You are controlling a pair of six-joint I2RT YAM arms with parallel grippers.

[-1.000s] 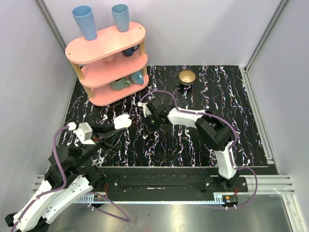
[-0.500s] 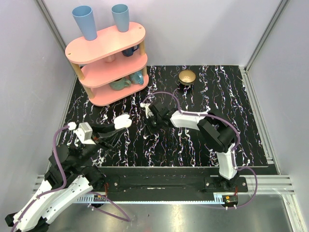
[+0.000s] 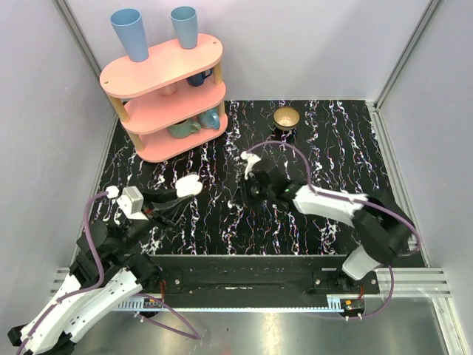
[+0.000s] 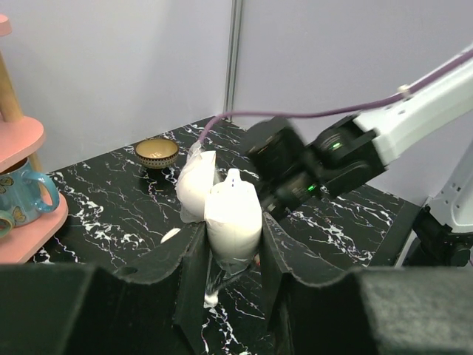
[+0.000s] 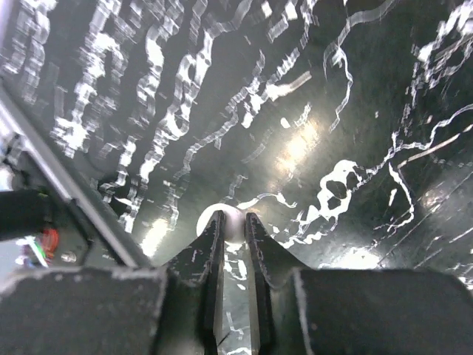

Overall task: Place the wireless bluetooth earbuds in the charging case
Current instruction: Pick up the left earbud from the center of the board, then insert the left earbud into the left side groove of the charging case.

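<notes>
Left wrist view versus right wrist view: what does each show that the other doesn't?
Only the left wrist view: the open charging case clamped in the left tool, the gold bowl, a teal mug on the pink shelf, and the right arm beyond the case.
Only the right wrist view: a close view of the small white earbud pinched in the shut right tool.
Both: the earbud and the black marbled tabletop.
</notes>
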